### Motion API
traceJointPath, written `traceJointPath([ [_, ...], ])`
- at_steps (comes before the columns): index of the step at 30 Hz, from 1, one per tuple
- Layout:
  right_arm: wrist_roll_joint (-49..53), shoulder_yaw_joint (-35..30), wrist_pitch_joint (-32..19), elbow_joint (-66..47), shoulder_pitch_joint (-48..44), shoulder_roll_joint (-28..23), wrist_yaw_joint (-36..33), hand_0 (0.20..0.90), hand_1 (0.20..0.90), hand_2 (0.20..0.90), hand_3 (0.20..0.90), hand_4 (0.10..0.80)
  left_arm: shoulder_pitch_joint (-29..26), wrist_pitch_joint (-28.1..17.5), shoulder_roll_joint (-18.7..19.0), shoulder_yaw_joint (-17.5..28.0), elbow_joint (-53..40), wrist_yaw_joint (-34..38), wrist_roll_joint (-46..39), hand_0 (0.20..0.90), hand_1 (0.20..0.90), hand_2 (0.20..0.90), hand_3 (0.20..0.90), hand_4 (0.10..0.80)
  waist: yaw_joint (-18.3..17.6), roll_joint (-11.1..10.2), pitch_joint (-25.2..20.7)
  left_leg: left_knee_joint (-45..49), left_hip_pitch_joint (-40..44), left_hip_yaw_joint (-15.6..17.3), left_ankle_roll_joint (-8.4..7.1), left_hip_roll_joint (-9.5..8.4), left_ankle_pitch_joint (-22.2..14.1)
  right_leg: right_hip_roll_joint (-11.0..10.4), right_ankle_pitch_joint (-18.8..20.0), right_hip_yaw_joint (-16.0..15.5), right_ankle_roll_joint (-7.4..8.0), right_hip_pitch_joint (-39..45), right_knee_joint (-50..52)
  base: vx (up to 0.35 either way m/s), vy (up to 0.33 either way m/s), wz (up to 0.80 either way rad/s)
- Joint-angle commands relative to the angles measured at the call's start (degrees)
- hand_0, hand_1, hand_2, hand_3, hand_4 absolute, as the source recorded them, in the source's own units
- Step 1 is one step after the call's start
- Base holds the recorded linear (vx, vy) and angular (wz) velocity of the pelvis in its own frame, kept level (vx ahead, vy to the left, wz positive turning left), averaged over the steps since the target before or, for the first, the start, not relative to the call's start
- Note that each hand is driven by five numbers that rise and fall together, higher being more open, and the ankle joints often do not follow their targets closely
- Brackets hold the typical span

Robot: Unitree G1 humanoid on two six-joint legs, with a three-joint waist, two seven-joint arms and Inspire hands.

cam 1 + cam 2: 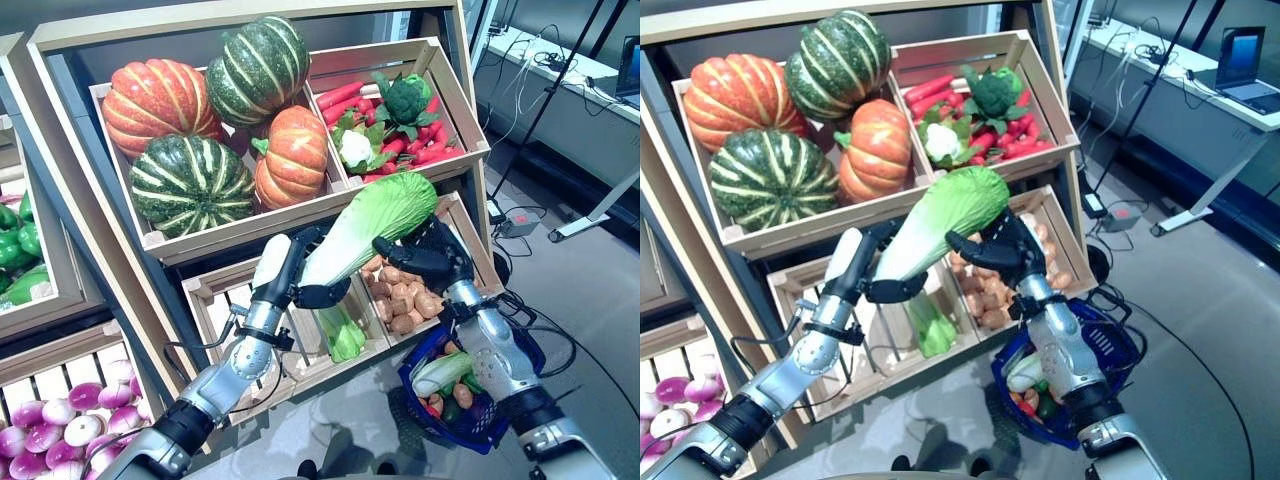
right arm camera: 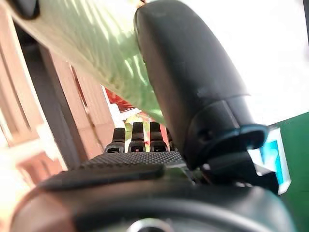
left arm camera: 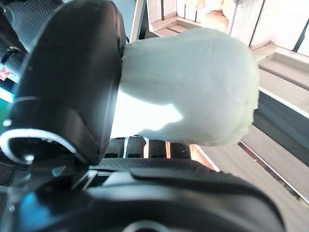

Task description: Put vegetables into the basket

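A long napa cabbage (image 1: 370, 220) with a white stem and green leaves is held in the air before the shelf's lower crates. My left hand (image 1: 300, 275) is shut on its white stem end (image 3: 193, 87). My right hand (image 1: 430, 260) is open at the leafy end. Its thumb (image 2: 193, 82) lies against the leaves (image 2: 96, 53), and its fingers run straight beneath. A blue basket (image 1: 1110, 335) stands low behind my right forearm, below this hand. It holds a small pale cabbage (image 1: 440, 372) and other vegetables.
The wooden shelf holds a crate of pumpkins (image 1: 190, 130), and a crate of red roots with broccoli (image 1: 405, 100) and cauliflower. Lower down are potatoes (image 1: 405, 295), a leafy green (image 1: 342, 335), purple onions (image 1: 50, 425) and green peppers (image 1: 20, 240). A desk (image 1: 560, 80) stands far right.
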Motion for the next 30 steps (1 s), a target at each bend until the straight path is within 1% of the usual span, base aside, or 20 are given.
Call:
traceJointPath([
  [1,10.8,-3.3,-5.8,2.0,-15.3,3.7,-6.3,0.900,0.900,0.900,0.900,0.800,-8.7,-14.0,-4.1,-12.8,-9.1,-4.3,7.0,0.300,0.300,0.300,0.300,0.400,1.2,-0.9,-2.8,0.1,-0.5,-1.5,0.90,-1.91,-2.1,-1.0,3.5,1.3,-1.34,-0.4,0.1,0.000,0.000,0.00],
  [2,12.3,-3.5,-5.8,2.2,-15.2,4.1,-6.3,0.900,0.900,0.900,0.900,0.800,-8.6,-14.1,-4.2,-12.7,-9.0,-4.4,6.9,0.300,0.300,0.300,0.300,0.400,1.3,-0.9,-2.8,0.1,-0.5,-1.5,0.90,-1.92,-2.1,-1.0,3.5,1.2,-1.35,-0.4,0.1,0.000,0.000,0.00],
  [3,16.5,-3.9,-5.8,2.8,-15.0,5.2,-5.9,0.900,0.900,0.900,0.900,0.800,-8.7,-14.0,-4.3,-12.7,-9.2,-4.6,6.7,0.300,0.300,0.300,0.300,0.400,1.4,-0.7,-2.8,0.1,-0.4,-1.5,0.90,-1.92,-2.1,-1.1,3.5,1.2,-1.37,-0.3,0.1,0.000,0.000,0.00],
  [4,22.6,-4.4,-5.9,3.7,-14.9,6.7,-4.0,0.900,0.900,0.900,0.900,0.800,-8.8,-13.9,-4.4,-12.9,-9.2,-4.7,6.5,0.300,0.300,0.300,0.300,0.400,1.5,-0.6,-2.8,0.1,-0.4,-1.6,0.90,-1.92,-2.0,-1.1,3.4,1.0,-1.38,-0.2,0.1,0.000,0.000,0.00],
  [5,32.6,-5.1,-4.9,3.6,-14.7,8.5,-1.1,0.900,0.900,0.900,0.900,0.800,-8.8,-14.0,-4.5,-13.1,-9.0,-4.6,6.1,0.300,0.300,0.300,0.300,0.400,1.6,-0.4,-2.8,0.1,-0.4,-1.6,0.89,-1.93,-2.0,-1.1,3.5,0.9,-1.38,-0.2,0.1,0.000,0.000,0.00],
  [6,39.7,-5.7,-3.8,3.4,-14.4,10.2,0.9,0.900,0.900,0.900,0.900,0.800,-8.7,-14.1,-4.6,-13.2,-9.0,-4.8,5.9,0.300,0.300,0.300,0.300,0.400,1.8,-0.3,-2.8,0.1,-0.3,-1.6,0.88,-1.90,-2.0,-1.2,3.5,0.8,-1.40,-0.1,0.1,0.000,0.000,0.00],
  [7,46.3,-6.4,-2.6,3.6,-14.1,11.7,4.1,0.900,0.900,0.900,0.900,0.800,-8.6,-14.3,-4.8,-13.3,-8.7,-4.7,6.0,0.300,0.300,0.300,0.300,0.400,1.9,-0.2,-2.9,0.1,-0.3,-1.6,0.89,-1.88,-2.0,-1.2,3.4,0.7,-1.40,0.0,0.1,0.000,0.000,0.00],
  [8,50.3,-6.7,-2.1,3.8,-14.0,13.3,6.2,0.900,0.900,0.900,0.900,0.800,-8.6,-14.6,-5.0,-13.5,-8.5,-4.6,6.1,0.300,0.300,0.300,0.300,0.400,2.1,-0.1,-3.0,0.1,-0.3,-1.6,0.90,-1.83,-2.0,-1.3,3.3,0.4,-1.39,0.0,0.1,0.000,0.000,0.00],
  [9,50.4,-6.6,-2.2,3.8,-14.0,13.5,6.2,0.900,0.900,0.900,0.900,0.800,-8.6,-14.7,-5.0,-13.6,-8.5,-4.5,6.1,0.300,0.300,0.300,0.300,0.400,2.2,-0.1,-3.0,0.1,-0.3,-1.7,0.90,-1.84,-2.0,-1.3,3.3,0.4,-1.39,0.0,0.1,0.000,0.000,0.00],
  [10,48.5,-6.1,-3.9,3.7,-14.4,14.3,4.4,0.900,0.900,0.900,0.900,0.800,-8.5,-14.7,-5.0,-14.2,-8.5,-4.1,6.2,0.300,0.300,0.300,0.300,0.400,2.4,0.0,-3.2,0.1,-0.3,-1.8,0.95,-1.87,-2.0,-1.4,3.3,0.2,-1.40,0.1,0.1,0.000,0.000,0.00],
  [12,47.0,-5.2,-4.9,4.3,-15.6,14.7,3.0,0.900,0.900,0.900,0.900,0.800,-8.8,-14.2,-4.9,-14.9,-8.7,-3.7,5.8,0.300,0.300,0.300,0.300,0.400,2.6,0.0,-3.5,0.1,-0.5,-1.8,0.88,-1.87,-1.8,-1.4,3.3,0.2,-1.43,0.0,0.1,0.000,0.000,0.00],
  [14,46.0,-5.1,-4.6,5.0,-16.3,14.3,2.4,0.900,0.900,0.900,0.900,0.800,-9.1,-14.2,-4.8,-15.2,-8.5,-3.8,5.3,0.300,0.300,0.300,0.300,0.400,2.7,-0.1,-3.6,0.1,-0.6,-1.9,0.83,-1.92,-1.7,-1.4,3.4,0.2,-1.42,-0.1,0.1,-0.001,0.004,0.02],
  [17,46.3,-5.1,-2.1,6.2,-17.3,13.7,2.7,0.900,0.900,0.900,0.900,0.800,-9.5,-14.5,-4.8,-15.5,-8.1,-3.8,5.1,0.300,0.300,0.300,0.300,0.400,2.8,-0.2,-3.7,0.1,-0.7,-2.1,0.84,-2.05,-1.7,-1.4,3.3,0.2,-1.46,-0.1,0.1,0.000,0.008,0.06],
  [18,48.1,-5.0,1.9,6.8,-17.7,13.5,4.3,0.900,0.900,0.900,0.900,0.800,-9.4,-14.6,-4.8,-15.5,-8.0,-3.8,5.0,0.300,0.300,0.300,0.300,0.400,2.9,-0.2,-3.8,0.1,-0.6,-2.3,0.84,-2.11,-1.7,-1.4,3.3,0.1,-1.47,-0.1,0.1,0.003,0.010,0.05],
  [21,51.4,-4.2,6.1,7.4,-17.9,13.4,7.1,0.900,0.900,0.900,0.900,0.800,-9.4,-15.2,-4.8,-15.6,-7.3,-4.2,4.3,0.300,0.300,0.300,0.300,0.400,3.1,-0.3,-4.1,0.1,-0.7,-2.5,0.87,-2.20,-1.7,-1.4,3.2,-0.1,-1.44,0.0,0.1,0.000,0.000,0.00],
  [23,54.5,-4.0,7.8,7.2,-17.6,13.5,9.3,0.900,0.900,0.900,0.900,0.800,-9.3,-15.4,-4.8,-15.7,-6.9,-4.8,3.8,0.300,0.300,0.300,0.300,0.400,3.1,-0.4,-4.1,0.1,-0.7,-2.5,0.88,-2.23,-1.7,-1.5,3.3,-0.2,-1.41,-0.1,0.1,0.003,0.001,0.02],
  [28,52.6,-3.9,6.4,6.4,-17.3,13.3,11.4,0.900,0.900,0.900,0.900,0.800,-9.1,-15.8,-4.5,-16.0,-6.9,-5.9,3.6,0.300,0.300,0.300,0.300,0.400,3.2,-0.5,-4.1,0.1,-1.0,-2.7,0.90,-2.30,-1.6,-1.5,3.4,-0.2,-1.29,-0.4,0.1,0.003,0.002,0.04],
  [30,48.9,-3.5,4.1,6.4,-18.1,12.9,11.4,0.900,0.900,0.900,0.900,0.800,-9.5,-15.3,-4.3,-16.4,-7.2,-5.9,3.2,0.300,0.300,0.300,0.300,0.400,3.2,-0.6,-4.1,0.1,-1.1,-2.9,0.94,-2.39,-1.6,-1.4,3.5,-0.2,-1.28,-0.5,0.1,0.000,0.000,0.00],
])
